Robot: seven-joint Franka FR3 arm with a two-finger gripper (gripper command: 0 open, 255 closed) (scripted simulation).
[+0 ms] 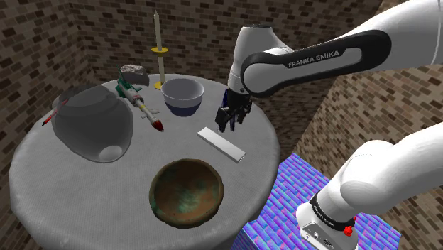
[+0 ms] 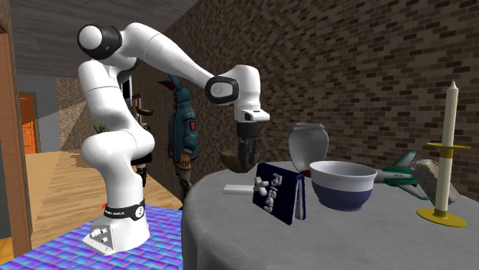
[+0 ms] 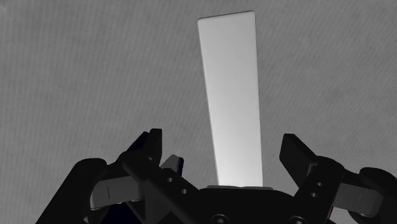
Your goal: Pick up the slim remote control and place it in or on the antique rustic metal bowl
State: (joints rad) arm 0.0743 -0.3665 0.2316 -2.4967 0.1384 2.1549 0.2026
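Note:
The slim remote (image 1: 221, 144) is a plain white slab lying flat on the round grey table (image 1: 57, 185). In the wrist view the remote (image 3: 232, 95) runs away from the hand, its near end between the fingertips (image 3: 294, 149) without touching them. My black gripper (image 1: 232, 119) hangs open just above that end, pointing down. The rusty brown metal bowl (image 1: 187, 192), stained green inside, sits near the table's front edge, a short way from the remote. In the second exterior view the gripper (image 2: 246, 159) stands over the remote (image 2: 236, 189).
A white and blue bowl (image 1: 182, 96) stands just beyond the gripper, and a dark blue book (image 2: 280, 192) stands upright beside it. Further back are a tall candle (image 1: 158, 50), a toy plane (image 1: 145, 106), a rock (image 1: 133, 71) and a big grey jar (image 1: 92, 122).

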